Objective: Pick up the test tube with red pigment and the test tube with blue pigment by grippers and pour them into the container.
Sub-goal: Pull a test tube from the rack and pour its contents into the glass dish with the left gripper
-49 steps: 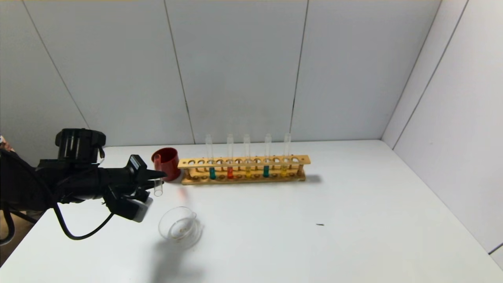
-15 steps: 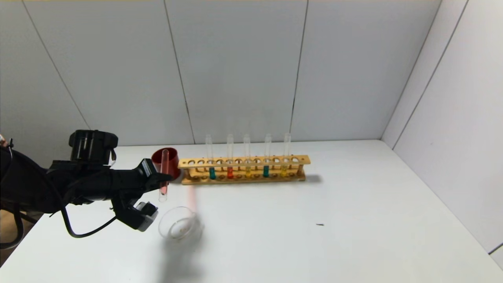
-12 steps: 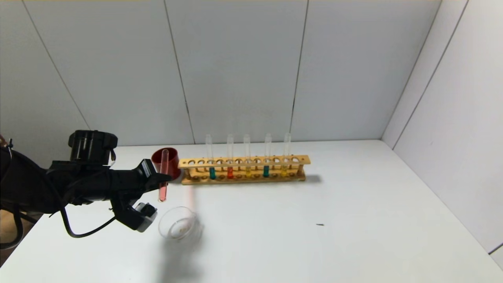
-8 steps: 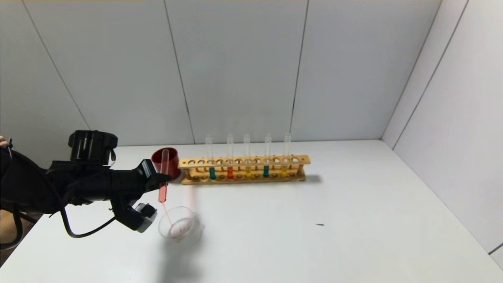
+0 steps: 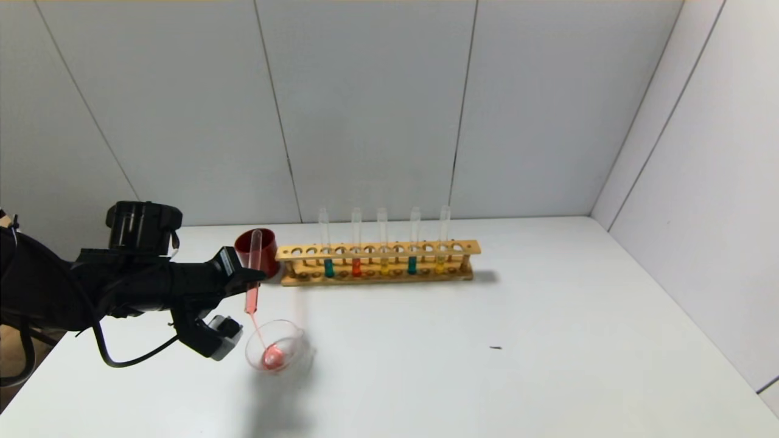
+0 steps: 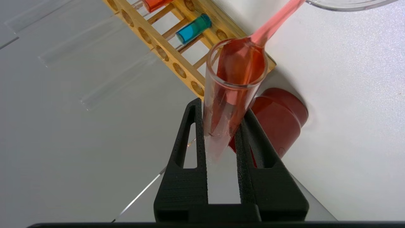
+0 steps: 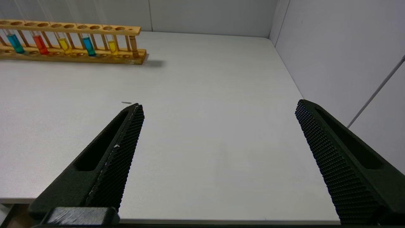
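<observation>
Pouring in progress, red item first. We list the left gripper [image 5: 255,277] clamped on the test tube with red pigment [image 5: 252,274], which is tipped mouth-down over the container [image 5: 277,348]; a thin red stream runs from the tube's lip into the glass, where a small red pool has gathered. We judge part of the liquid remains in the tube, since the left wrist view shows red still coating its inside near the fingers [image 6: 250,139].

Item two, the test tube with blue pigment [image 5: 328,252], stands upright in the wooden rack [image 5: 377,263] at the back of the table [image 5: 487,365], untouched; a second teal tube [image 5: 412,249], another red tube [image 5: 356,250] and yellow tubes stand alongside. A dark red cup [image 5: 263,250] sits just beside the rack's left end.

The right gripper [image 7: 218,133] hangs spread wide and empty, over the table's right side.

Outstanding, in our judgement: finish emptying the red, then fetch and pour the blue.
</observation>
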`<state>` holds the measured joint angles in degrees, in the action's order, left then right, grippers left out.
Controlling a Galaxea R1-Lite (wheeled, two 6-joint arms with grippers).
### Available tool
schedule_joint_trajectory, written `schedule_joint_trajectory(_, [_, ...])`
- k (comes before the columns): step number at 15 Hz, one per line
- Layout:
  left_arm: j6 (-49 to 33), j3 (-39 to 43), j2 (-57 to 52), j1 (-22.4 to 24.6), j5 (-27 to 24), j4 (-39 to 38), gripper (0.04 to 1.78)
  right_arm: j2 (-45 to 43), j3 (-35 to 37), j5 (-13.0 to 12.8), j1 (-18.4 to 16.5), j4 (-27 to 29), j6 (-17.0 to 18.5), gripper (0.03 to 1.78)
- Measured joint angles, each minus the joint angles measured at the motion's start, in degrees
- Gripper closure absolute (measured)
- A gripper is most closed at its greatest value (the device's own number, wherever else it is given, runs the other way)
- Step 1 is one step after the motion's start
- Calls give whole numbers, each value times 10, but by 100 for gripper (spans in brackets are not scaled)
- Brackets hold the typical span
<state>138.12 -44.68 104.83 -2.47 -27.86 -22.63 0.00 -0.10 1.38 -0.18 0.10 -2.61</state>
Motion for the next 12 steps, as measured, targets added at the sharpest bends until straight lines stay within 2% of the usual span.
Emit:
schedule_joint_trajectory(7, [40, -2, -3, -12, 3, -3, 151, 0, 0, 0, 0, 0, 0, 6])
schedule_joint_trajectory(12, [50, 5, -8, -13, 2, -34, 151, 0, 0, 0, 0, 0, 0, 6])
